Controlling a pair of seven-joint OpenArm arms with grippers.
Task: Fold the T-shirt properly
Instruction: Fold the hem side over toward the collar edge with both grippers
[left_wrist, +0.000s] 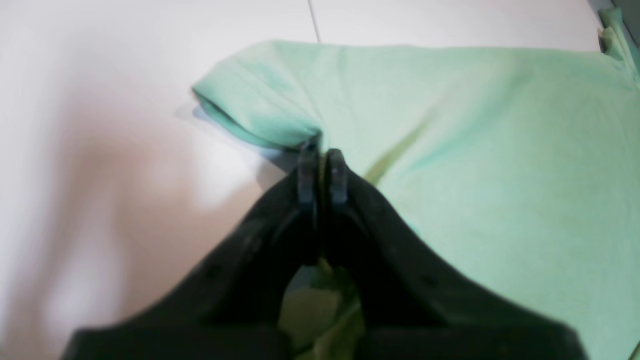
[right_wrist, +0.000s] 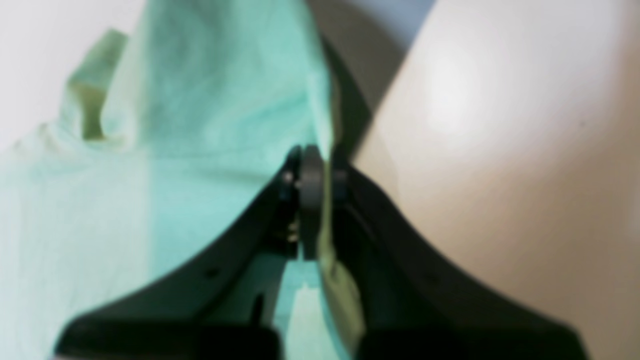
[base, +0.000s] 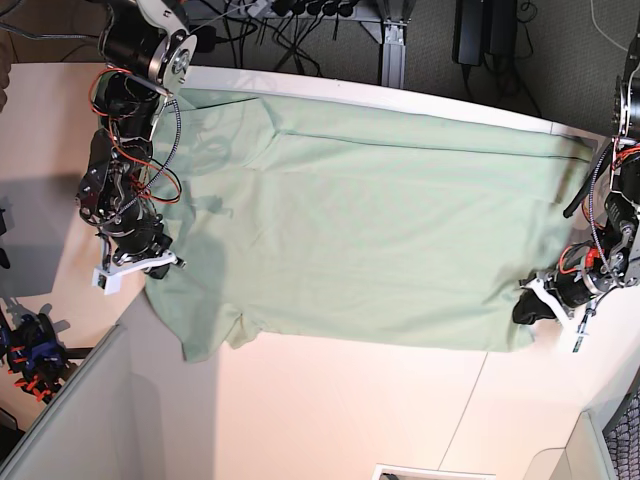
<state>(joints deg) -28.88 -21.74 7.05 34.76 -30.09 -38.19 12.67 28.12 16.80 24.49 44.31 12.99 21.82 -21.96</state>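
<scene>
At the left of the base view, the right gripper (base: 150, 262) is seen at the shirt's (base: 380, 260) sleeve-side edge. In the right wrist view its jaws are pressed together on a fold of the shirt (right_wrist: 210, 115), pinched between them. The shirt is spread flat across the middle of the pale tabletop (base: 330, 410), one sleeve lying towards the lower left. At the right, the left gripper (base: 528, 306) is set at the shirt's lower corner; in the left wrist view its jaws are closed on the cloth edge (left_wrist: 320, 145).
</scene>
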